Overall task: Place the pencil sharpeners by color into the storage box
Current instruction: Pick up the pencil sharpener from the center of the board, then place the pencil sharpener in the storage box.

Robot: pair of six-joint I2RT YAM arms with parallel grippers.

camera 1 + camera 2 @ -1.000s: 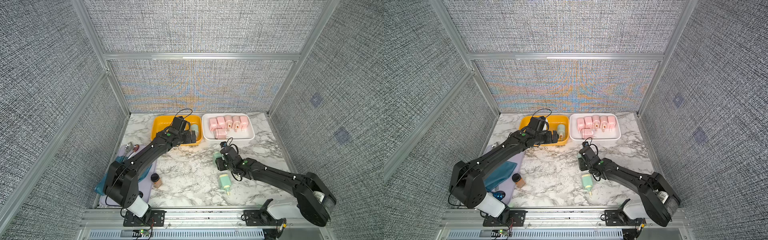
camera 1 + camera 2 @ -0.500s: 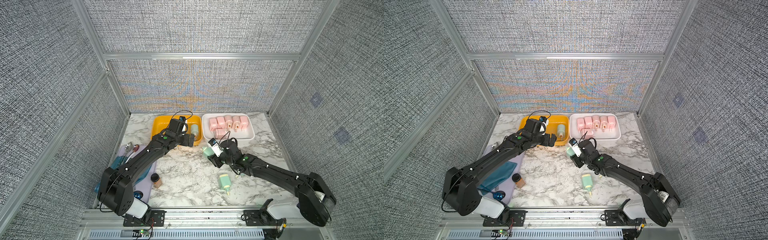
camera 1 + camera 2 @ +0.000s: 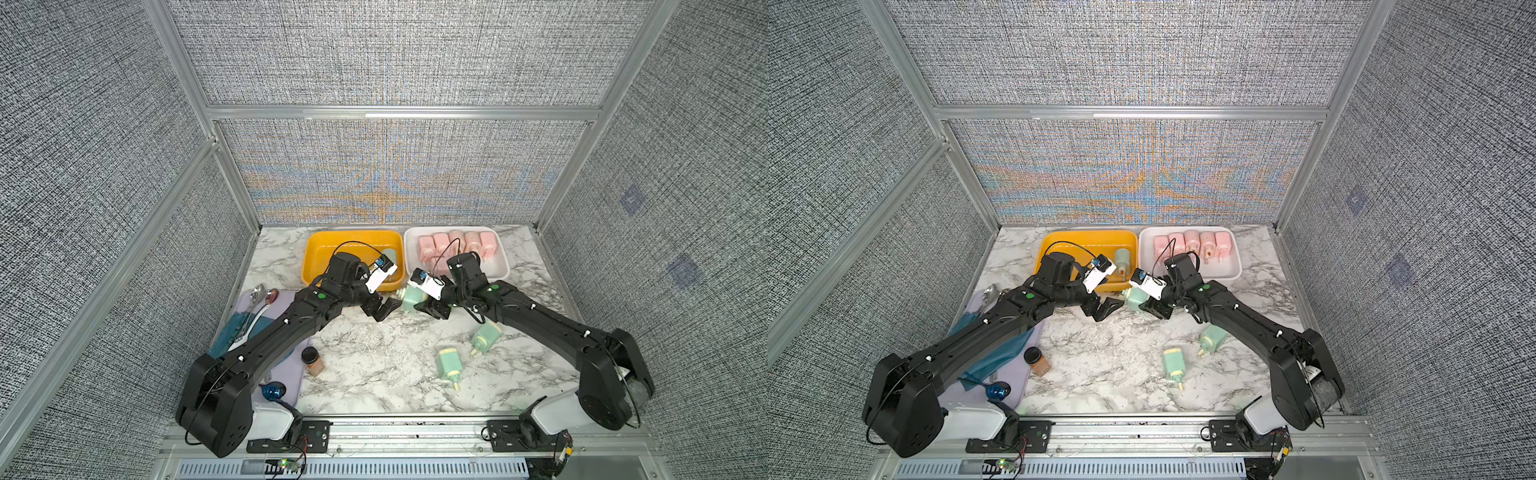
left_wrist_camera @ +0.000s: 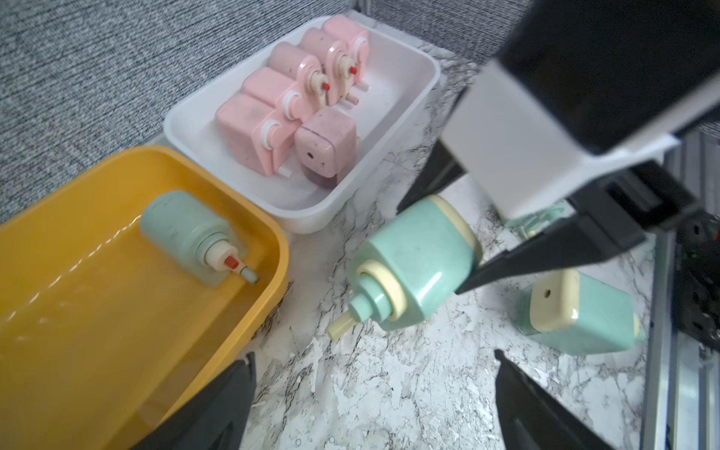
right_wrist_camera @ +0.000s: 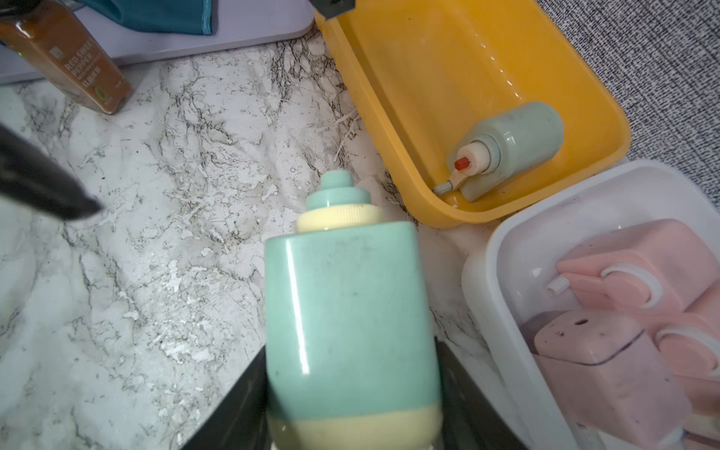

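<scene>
Pencil sharpeners (image 4: 269,117), pink and mint green, are gathered toward the back and right of the marble table (image 3: 374,386). Two black arms reach in from the near edge and meet in front of the boxes. A lilac mat (image 3: 293,374) lies along the table's left side, under a teal cloth (image 3: 226,340) and some spoons (image 3: 257,293).

At the back, side by side, stand the yellow storage box (image 3: 308,257) and the white storage box (image 3: 498,272).

The left end effector (image 3: 386,309) hangs just in front of the yellow box with its jaws spread wide and nothing between them. The right end effector (image 3: 417,301) faces it, pinching a mint green sharpener (image 4: 417,257) by its cream rear end. That sharpener's crank end points toward the left end effector, close to it but apart.

Six pink sharpeners (image 4: 327,148) sit in the white box, five in a row and a sixth in front of the row with its pencil hole showing. One green sharpener (image 3: 1122,257) lies in the yellow box by its right wall. Two more green ones (image 3: 449,361) (image 3: 487,334) lie on the bare table near the right arm.

A small brown jar (image 3: 312,360) with a black lid stands just beside the mat.
</scene>
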